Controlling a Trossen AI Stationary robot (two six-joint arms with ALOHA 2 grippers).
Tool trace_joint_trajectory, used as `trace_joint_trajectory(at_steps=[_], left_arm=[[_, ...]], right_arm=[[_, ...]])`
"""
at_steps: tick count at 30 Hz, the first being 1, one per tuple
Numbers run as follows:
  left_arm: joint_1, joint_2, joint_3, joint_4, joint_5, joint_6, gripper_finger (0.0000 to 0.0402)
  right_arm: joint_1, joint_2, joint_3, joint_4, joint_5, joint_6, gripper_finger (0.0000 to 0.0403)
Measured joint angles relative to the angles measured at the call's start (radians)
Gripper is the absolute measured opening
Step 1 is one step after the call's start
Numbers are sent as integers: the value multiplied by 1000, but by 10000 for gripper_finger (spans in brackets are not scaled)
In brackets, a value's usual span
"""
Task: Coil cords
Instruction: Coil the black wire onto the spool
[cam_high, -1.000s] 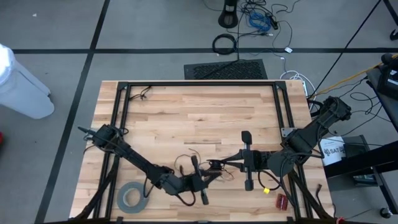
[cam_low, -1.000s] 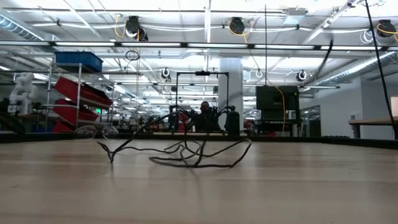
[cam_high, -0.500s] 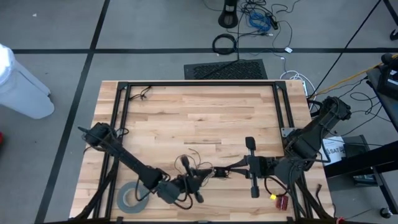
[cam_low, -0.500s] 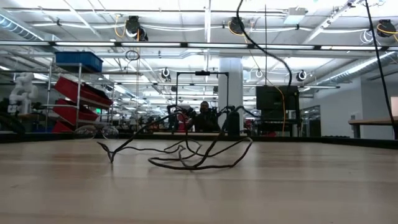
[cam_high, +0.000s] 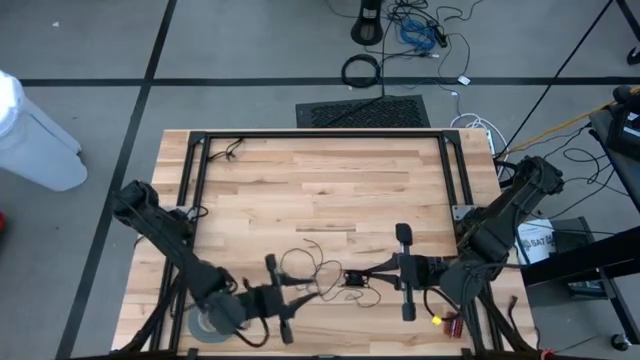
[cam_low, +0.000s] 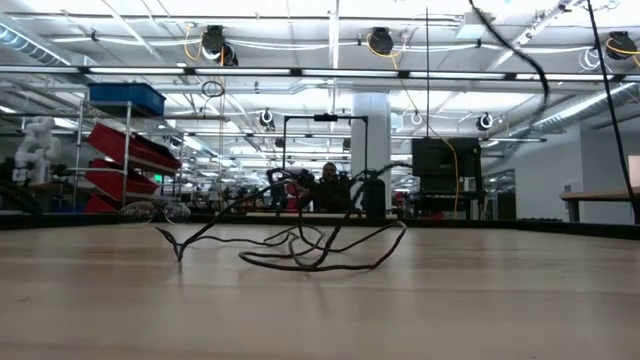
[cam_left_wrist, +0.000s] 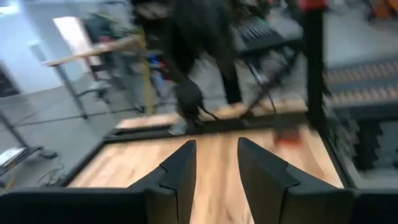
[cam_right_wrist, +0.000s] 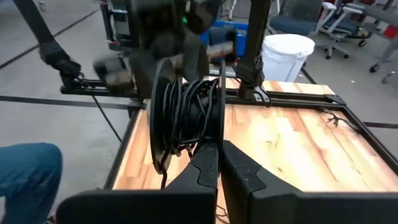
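On the desk (cam_high: 320, 170), loose loops of the cords (cam_high: 310, 262) lie near six o'clock. The right gripper (cam_high: 352, 279) pinches the small black spool (cam_right_wrist: 186, 112), part wound. The left gripper (cam_high: 300, 296), at seven o'clock, is narrowly parted and empty. Winding seems under way; next, it should re-take the slack. A white bin stands off the desk.

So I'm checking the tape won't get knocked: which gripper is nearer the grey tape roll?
Left. The left gripper sits just beside the tape roll at the table's near-left edge. The right gripper is farther off, toward the table's middle, holding the cord spool.
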Motion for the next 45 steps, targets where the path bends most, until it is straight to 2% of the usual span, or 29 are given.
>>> trace_joint_trajectory(at_steps=[3, 9, 15, 21, 25, 39, 42, 45], left_arm=[[1, -19, 0, 86, -22, 20, 125], [15, -18, 0, 219, 16, 101, 125], [69, -12, 0, 249, 204, 78, 125], [104, 15, 0, 228, 240, 14, 125], [108, 28, 0, 287, 291, 13, 125], [155, 65, 0, 352, 327, 21, 124], [159, 65, 0, 349, 323, 29, 106], [165, 65, 0, 347, 314, 31, 59]], right_arm=[[-8, 6, 0, 0, 2, -1, 0], [-15, 7, 0, -24, -1, -11, 0], [-24, 8, 0, -35, -1, -11, 0], [-24, 8, 0, -43, -1, -3, 0], [-24, 9, 0, -45, -1, -1, 0], [-41, 23, 0, -40, 1, -4, 0], [-55, 25, 0, -43, 2, -10, 0], [-59, 24, 0, -39, 2, -12, 0]])
